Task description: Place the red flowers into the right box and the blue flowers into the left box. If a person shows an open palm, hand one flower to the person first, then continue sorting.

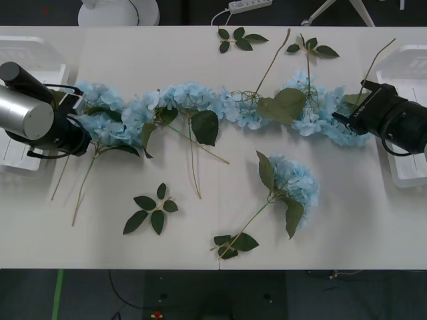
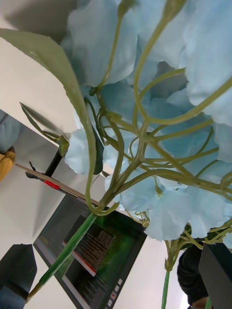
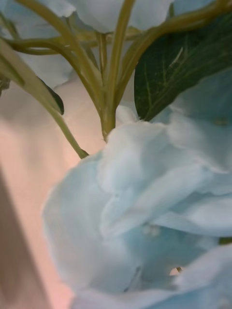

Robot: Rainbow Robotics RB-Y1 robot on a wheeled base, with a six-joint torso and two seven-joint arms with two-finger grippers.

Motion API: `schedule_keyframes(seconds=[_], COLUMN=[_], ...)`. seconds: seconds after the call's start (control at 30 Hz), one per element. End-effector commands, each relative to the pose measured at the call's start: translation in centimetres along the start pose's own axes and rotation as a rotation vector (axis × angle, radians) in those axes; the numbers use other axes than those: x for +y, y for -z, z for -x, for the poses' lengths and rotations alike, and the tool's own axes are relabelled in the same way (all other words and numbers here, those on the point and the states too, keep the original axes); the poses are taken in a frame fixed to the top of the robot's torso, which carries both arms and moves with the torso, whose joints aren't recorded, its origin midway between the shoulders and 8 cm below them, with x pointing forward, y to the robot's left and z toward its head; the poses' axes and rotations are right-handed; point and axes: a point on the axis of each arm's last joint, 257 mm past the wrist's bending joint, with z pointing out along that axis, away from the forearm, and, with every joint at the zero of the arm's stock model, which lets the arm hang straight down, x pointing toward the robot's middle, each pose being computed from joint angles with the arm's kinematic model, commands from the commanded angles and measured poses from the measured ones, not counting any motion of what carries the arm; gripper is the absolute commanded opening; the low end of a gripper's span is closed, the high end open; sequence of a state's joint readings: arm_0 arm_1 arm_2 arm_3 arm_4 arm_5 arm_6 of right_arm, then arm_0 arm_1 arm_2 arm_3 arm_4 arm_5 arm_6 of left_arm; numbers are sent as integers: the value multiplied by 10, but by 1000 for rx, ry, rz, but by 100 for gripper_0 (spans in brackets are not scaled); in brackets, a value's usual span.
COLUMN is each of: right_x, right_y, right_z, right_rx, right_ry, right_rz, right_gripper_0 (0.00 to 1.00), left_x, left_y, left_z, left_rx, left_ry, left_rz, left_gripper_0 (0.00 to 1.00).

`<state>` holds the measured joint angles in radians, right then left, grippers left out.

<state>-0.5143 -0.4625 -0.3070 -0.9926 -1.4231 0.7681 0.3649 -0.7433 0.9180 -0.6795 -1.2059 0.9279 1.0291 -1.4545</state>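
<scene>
1. Across the white counter runs a band of blue flowers, heads touching one another from the left side to the right, with one more stem lying apart nearer the front edge
2. At the counter's left edge sits the left box, partly covered by the left arm; at the right edge sits the right box, partly covered by the right arm
3. Over the left end of the flower band hangs the left gripper, pressed in among pale blue petals and stalks; whether its fingers are apart or together cannot be told
4. Against the right end of the band is the right gripper; its dark fingers stand apart at the corners of its wrist view, with a flower head and green stalks close before them
5. Loose leaf sprigs lie scattered: one at the front left, one at front centre, two near the far edge
</scene>
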Motion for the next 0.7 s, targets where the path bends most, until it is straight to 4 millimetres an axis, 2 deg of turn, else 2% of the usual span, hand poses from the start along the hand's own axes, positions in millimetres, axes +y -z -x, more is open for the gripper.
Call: schedule_keyframes(seconds=[0.03,0.17,0.2,0.23,0.3,0.47,0.53,0.57,0.6,0.7], right_x=[11,7,8,6,7,7,6,6,5,4], right_y=[-17,-26,-28,-32,-37,-42,-41,-41,-40,-39], right_z=[-33,-33,-32,-31,-29,-27,-27,-27,-27,-29], right_rx=[47,38,33,29,20,10,10,12,15,23], right_ry=[-60,-84,-95,-106,-119,-130,-133,-131,-134,-137], right_rz=[36,26,26,19,16,18,10,7,2,-9], right_gripper_0=[100,100,95,83,69,49,27,22,6,0], left_x=[51,70,72,74,74,67,64,62,60,61], left_y=[74,114,123,134,148,163,165,166,168,171], left_z=[59,82,85,92,98,104,103,103,104,107], left_rx=[-60,-61,-57,-57,-56,-64,-67,-69,-71,-82], left_ry=[-109,-141,-145,-153,-156,-118,-102,-98,-92,-98], left_rz=[121,179,189,199,202,145,114,104,90,91], left_gripper_0=[0,0,0,0,0,0,0,0,0,0])
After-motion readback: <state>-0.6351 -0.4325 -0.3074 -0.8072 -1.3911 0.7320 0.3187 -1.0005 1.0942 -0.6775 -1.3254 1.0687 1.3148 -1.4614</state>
